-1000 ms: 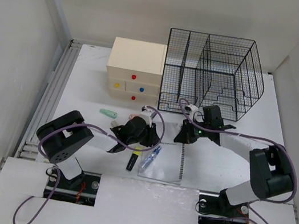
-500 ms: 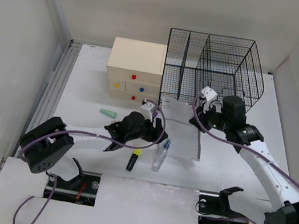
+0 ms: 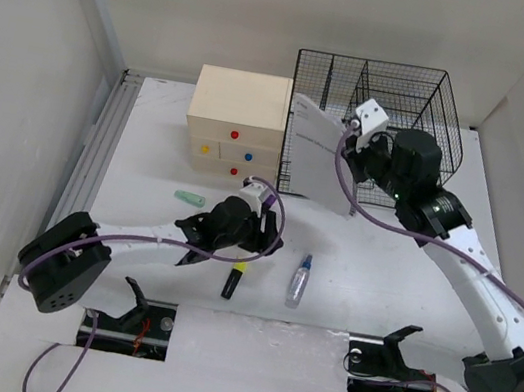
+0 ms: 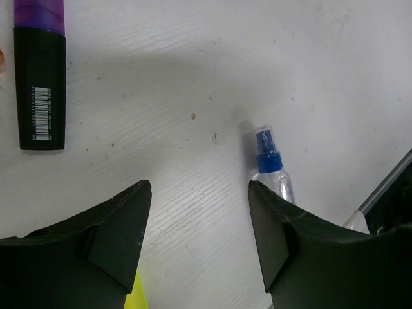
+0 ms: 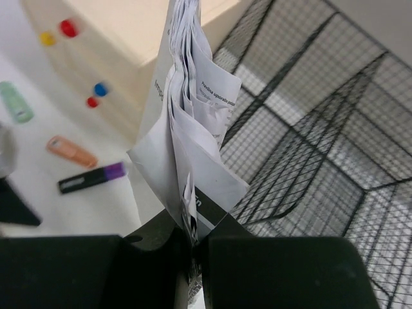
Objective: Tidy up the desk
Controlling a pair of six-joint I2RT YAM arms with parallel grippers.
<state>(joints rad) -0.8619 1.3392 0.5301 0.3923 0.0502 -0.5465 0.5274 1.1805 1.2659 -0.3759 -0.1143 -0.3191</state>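
The white desk (image 3: 399, 281) carries loose items. My right gripper (image 3: 356, 172) is shut on a sheaf of printed papers (image 3: 315, 155) and holds it upright in the air, in front of the black wire basket (image 3: 388, 117). In the right wrist view the papers (image 5: 193, 122) stand pinched between the jaws of my right gripper (image 5: 192, 232). My left gripper (image 3: 267, 241) is open and empty, low over the desk. In its wrist view my left gripper (image 4: 199, 225) has a small spray bottle (image 4: 270, 170) to its right, a purple-and-black marker (image 4: 40, 77) at upper left and a yellow highlighter (image 4: 138, 293) by the left finger.
A beige drawer box (image 3: 238, 121) stands left of the basket. A green cap-like piece (image 3: 190, 199) lies behind my left arm. The spray bottle (image 3: 299, 281) and yellow highlighter (image 3: 234, 280) lie near the front. An orange piece (image 5: 71, 151) shows beside the marker (image 5: 87, 179).
My right arm has lifted the papers off the desk up to the basket front. The spray bottle slid off them onto the desk. My left arm has risen a little.
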